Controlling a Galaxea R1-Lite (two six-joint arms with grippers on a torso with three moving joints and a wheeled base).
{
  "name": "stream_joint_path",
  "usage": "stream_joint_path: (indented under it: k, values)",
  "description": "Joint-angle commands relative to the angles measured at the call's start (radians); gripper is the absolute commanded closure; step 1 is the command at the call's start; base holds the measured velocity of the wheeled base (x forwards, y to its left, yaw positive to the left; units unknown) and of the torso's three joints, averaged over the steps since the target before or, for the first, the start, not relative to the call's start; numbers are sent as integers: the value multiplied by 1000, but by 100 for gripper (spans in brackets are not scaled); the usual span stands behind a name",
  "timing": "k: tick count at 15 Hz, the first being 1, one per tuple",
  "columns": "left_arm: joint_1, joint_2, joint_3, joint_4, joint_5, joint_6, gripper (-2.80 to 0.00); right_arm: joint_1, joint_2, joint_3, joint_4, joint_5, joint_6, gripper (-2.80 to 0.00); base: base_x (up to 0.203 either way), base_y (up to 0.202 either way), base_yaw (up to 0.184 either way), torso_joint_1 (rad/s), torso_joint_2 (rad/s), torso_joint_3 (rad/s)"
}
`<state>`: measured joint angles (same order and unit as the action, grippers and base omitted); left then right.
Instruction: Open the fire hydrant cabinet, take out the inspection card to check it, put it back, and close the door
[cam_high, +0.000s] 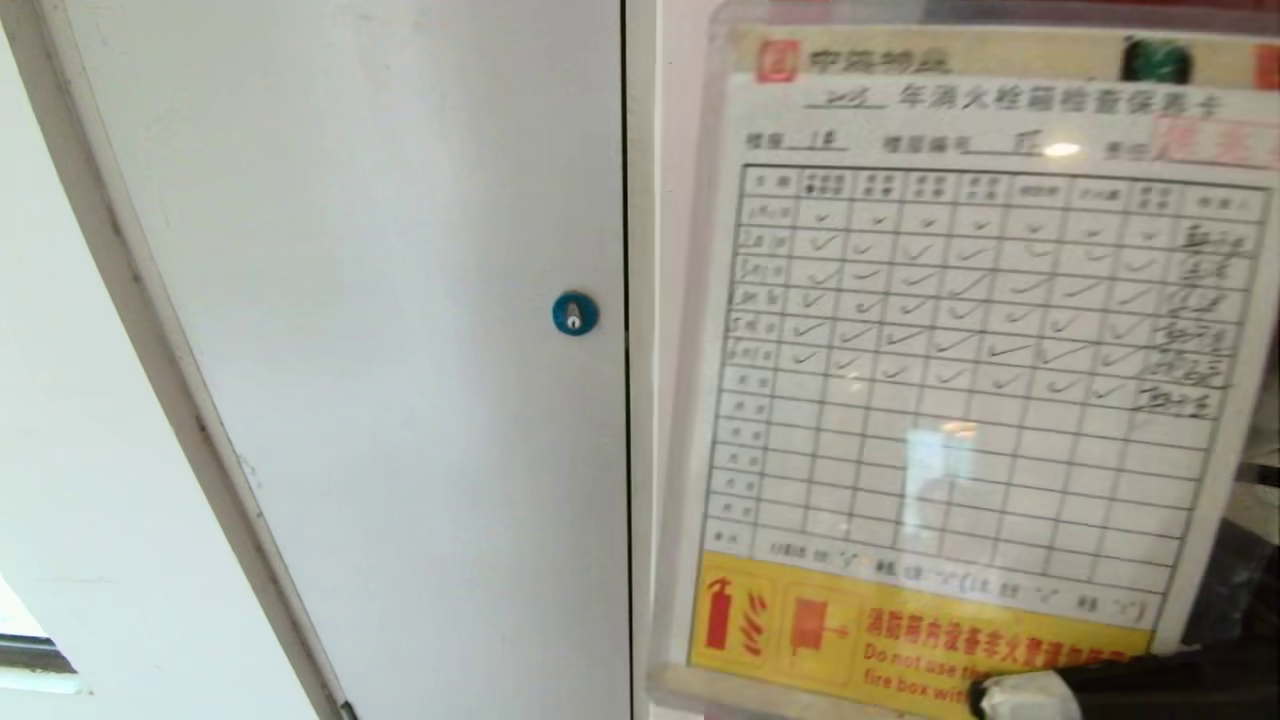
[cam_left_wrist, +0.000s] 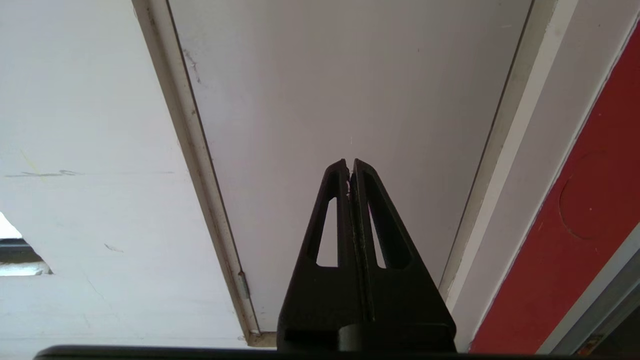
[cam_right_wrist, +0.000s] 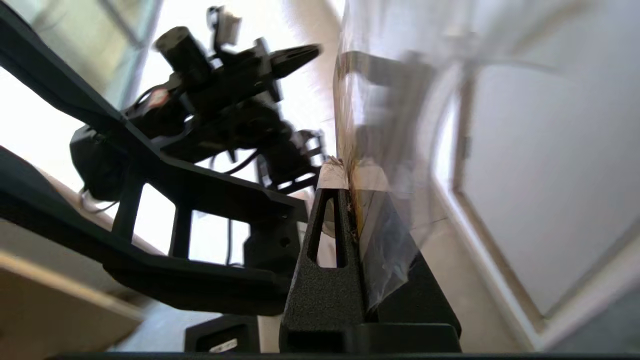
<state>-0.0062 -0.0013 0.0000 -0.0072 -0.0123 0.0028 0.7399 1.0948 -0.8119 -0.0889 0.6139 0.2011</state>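
Inspection card (cam_high: 980, 380), pale laminated table-lined sheet with yellow bottom band, pinched at lower edge by right gripper (cam_right_wrist: 350, 175), right of white blue-lock panel (cam_high: 400, 330); left gripper (cam_left_wrist: 350, 167) closed, empty.

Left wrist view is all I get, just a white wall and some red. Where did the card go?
Observer: The inspection card is held up close in front of the head camera, filling the right side of that view.
Operator: Who's holding it?
Observer: The right gripper is shut on the card's bottom edge, by its yellow strip.
Operator: Is anything written on it?
Observer: Yes, a table of lines with check marks in the upper rows; the lower rows are blank.
Operator: What's next to it?
Observer: A plain white panel with a small blue round lock, to the card's left in the head view.
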Motion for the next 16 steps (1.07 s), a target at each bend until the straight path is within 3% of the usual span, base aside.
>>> stream_joint_path:
  k: [1, 7, 11, 16]
  values:
    - [0, 1, 0, 0, 0, 0, 0, -17, -153, -6, 72, -126, 3, 0, 0, 0, 0, 0, 0, 0]
    - [0, 1, 0, 0, 0, 0, 0, -22, -331, -80, 410, -547, -1, 0, 0, 0, 0, 0, 0, 0]
    - [0, 1, 0, 0, 0, 0, 0, -22, -326, -173, 568, -722, -46, 0, 0, 0, 0, 0, 0, 0]
    - [0, 1, 0, 0, 0, 0, 0, -29, -235, -251, 691, -996, -259, 0, 0, 0, 0, 0, 0, 0]
